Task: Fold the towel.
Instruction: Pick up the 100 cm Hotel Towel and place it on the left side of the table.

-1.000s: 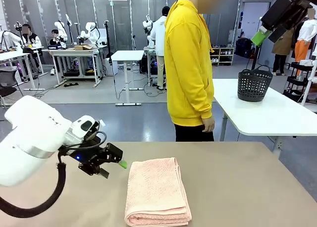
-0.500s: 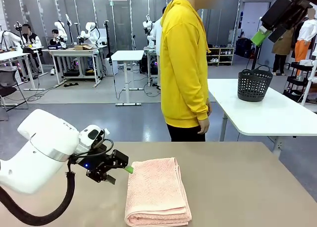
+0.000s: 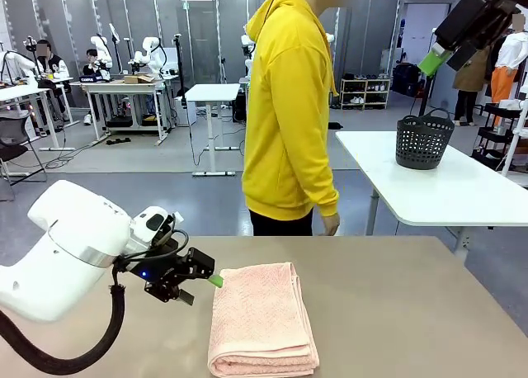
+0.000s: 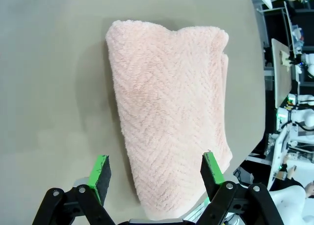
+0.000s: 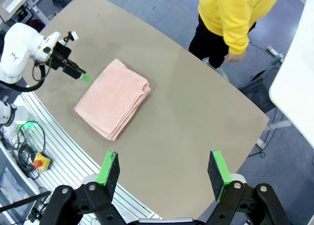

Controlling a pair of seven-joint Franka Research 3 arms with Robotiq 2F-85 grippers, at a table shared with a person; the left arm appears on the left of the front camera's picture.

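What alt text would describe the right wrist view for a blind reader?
From high above, a folded pink towel lies on a tan table. The left claw hovers at its edge, the right claw hangs open and empty, and a person in yellow stands at the far side.

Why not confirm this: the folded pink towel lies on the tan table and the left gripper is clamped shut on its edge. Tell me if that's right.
Not quite. The towel does lie folded on the tan table, but the left gripper is open, its green pads spread apart above the cloth without gripping it. The left wrist view shows this.
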